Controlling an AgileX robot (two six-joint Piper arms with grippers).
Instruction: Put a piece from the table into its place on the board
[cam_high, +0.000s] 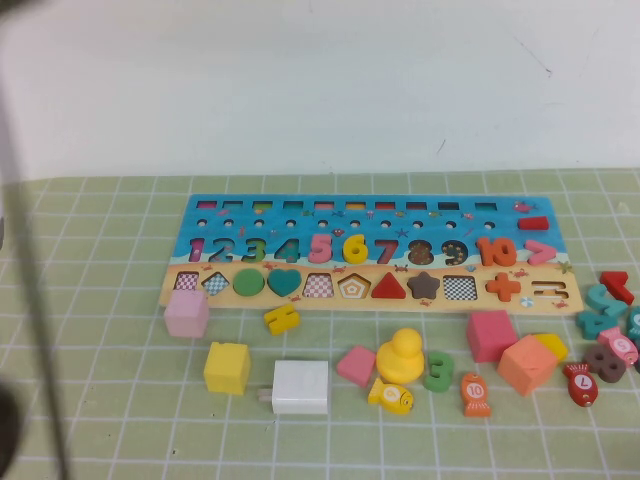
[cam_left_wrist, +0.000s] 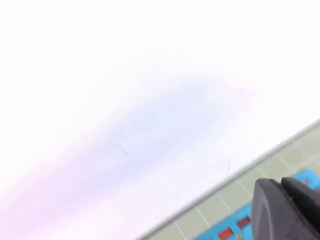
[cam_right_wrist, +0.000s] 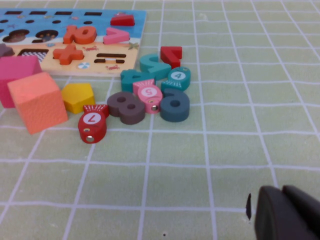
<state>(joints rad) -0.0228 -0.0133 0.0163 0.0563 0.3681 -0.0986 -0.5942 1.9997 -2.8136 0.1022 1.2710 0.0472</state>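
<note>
Jaws of both arms show too little for me to tell their state: the left gripper (cam_left_wrist: 287, 210) hangs high up, well left of the board (cam_high: 200, 215), the right gripper (cam_right_wrist: 290, 215) low over bare mat. I read the piece (cam_high: 355, 247), a yellow 6, as already seated upright in its numeral row, at ten o'clock from the right gripper.

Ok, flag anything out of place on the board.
The board's 8 slot and 9 slot look empty, while a brown 8 lies loose off its right end. The yellow 6 sits in its slot. Left gripper hovers high up at the far left, away from the board; right gripper over bare mat.
</note>
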